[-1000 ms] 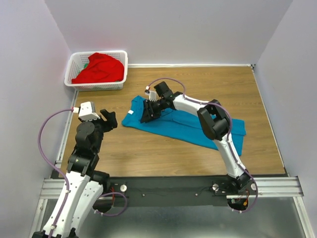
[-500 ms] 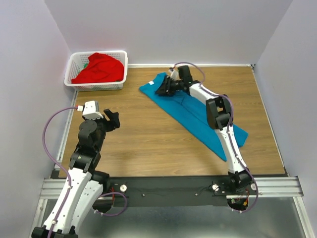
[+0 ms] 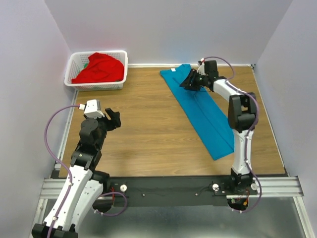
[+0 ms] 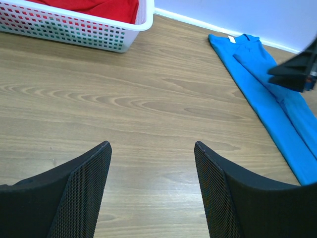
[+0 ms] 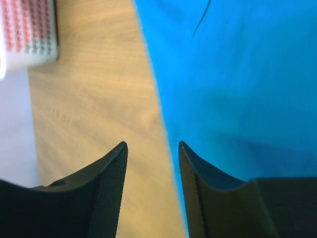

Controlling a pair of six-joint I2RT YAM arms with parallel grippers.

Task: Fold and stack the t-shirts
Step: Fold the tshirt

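Top external: we see the teal t-shirt [image 3: 205,116] stretched from twelve toward four o'clock, right gripper [image 3: 188,83] part-open, empty above its far end. Limp, light cloth; we would pinch a corner.

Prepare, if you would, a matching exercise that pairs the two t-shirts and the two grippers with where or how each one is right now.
Things
1. teal-blue t-shirt
2. red t-shirt
3. left gripper
4. right gripper

Places or states
A. open above bare wood, holding nothing
B. heaped in the white basket at the far left corner
C. at the far end of the blue cloth
D. laid out as a long strip on the right side of the table

Pairs: 1-D, 2-B, 3-A, 4-C
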